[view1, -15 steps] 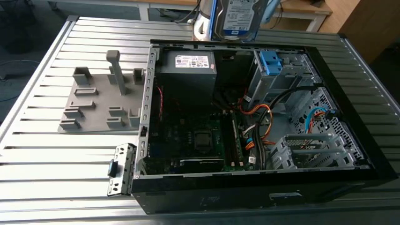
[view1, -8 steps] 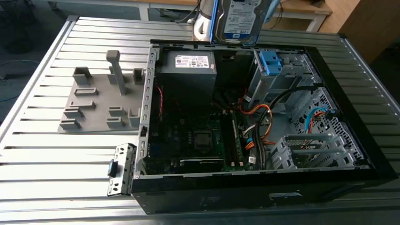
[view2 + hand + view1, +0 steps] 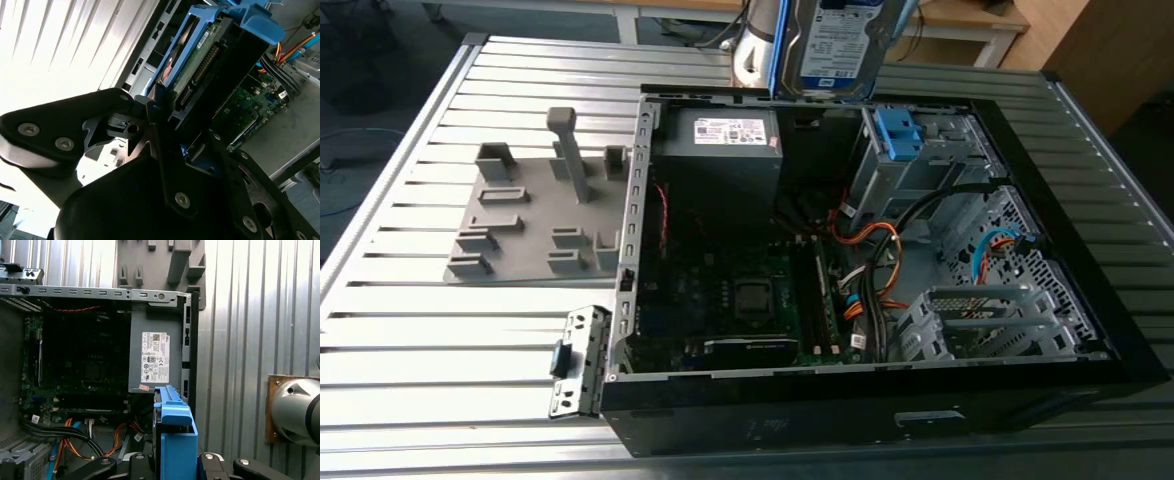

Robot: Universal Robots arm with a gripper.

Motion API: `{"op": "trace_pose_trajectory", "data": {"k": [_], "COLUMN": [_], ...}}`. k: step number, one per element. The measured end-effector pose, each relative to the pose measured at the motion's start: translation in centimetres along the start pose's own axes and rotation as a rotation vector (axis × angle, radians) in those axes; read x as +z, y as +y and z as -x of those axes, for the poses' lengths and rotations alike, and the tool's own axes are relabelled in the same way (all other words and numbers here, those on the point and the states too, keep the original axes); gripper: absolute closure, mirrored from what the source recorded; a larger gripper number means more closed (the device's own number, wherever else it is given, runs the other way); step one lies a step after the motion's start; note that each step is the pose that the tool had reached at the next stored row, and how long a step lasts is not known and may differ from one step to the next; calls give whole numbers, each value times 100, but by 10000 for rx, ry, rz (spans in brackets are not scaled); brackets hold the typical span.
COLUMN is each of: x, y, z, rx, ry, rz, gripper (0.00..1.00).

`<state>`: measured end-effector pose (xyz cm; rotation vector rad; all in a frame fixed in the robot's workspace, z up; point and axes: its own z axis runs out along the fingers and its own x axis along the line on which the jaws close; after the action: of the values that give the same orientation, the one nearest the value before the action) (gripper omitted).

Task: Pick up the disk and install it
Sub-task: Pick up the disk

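Note:
The disk (image 3: pixel 834 45), a silver drive with a white-and-blue label in a bright blue rail frame, hangs upright above the far edge of the open computer case (image 3: pixel 761 425) in the exterior view. In the second wrist view my gripper (image 3: pixel 170 125) is shut on the disk (image 3: pixel 200 60), with a black finger (image 3: pixel 112 125) against one side and the drive's connector edge showing. The first wrist view shows the disk's blue frame (image 3: pixel 175 432) edge-on between my gripper (image 3: pixel 175 462) jaws, over the case next to the grey power supply box (image 3: pixel 155 355).
Inside the case are a grey box with a white sticker (image 3: pixel 720 150), a bare blue bracket (image 3: pixel 897 135) on the drive cage, a motherboard (image 3: pixel 734 290) and orange and black cables (image 3: pixel 874 260). A grey fixture plate (image 3: pixel 540 215) lies on the slatted metal table (image 3: pixel 440 330).

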<state>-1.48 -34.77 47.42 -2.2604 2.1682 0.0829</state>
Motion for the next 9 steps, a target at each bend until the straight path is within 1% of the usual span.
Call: {"op": "trace_pose_trajectory", "data": {"k": [9], "x": [-2], "y": [-5], "z": [-95], "rx": [0], "ry": [2], "rz": [0], "gripper": [64]}}
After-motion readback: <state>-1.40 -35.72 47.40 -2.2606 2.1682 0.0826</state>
